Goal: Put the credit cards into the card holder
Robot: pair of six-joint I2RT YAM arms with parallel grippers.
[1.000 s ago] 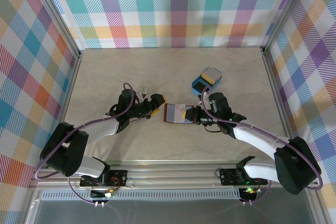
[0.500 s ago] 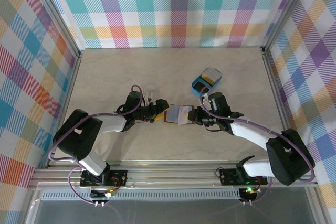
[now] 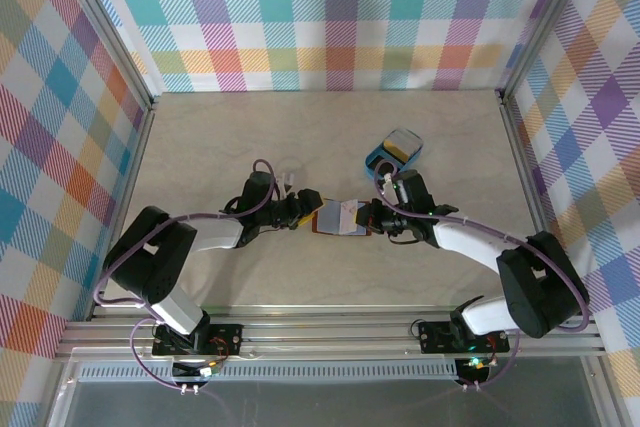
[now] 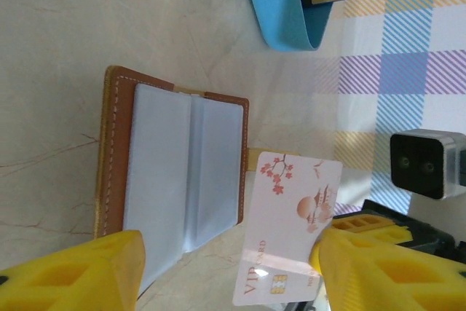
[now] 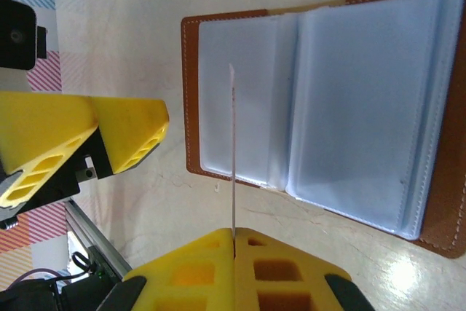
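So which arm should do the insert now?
Right, I'd say. The right gripper is shut on a credit card, its edge poised over the open card holder. The left gripper is open and empty beside the holder.

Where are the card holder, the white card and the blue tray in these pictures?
card holder (image 4: 160,172), left wrist view, on its pale lining.
white card (image 4: 287,227), left wrist view, on its printed face.
blue tray (image 4: 277,5), left wrist view, on its blue wall.
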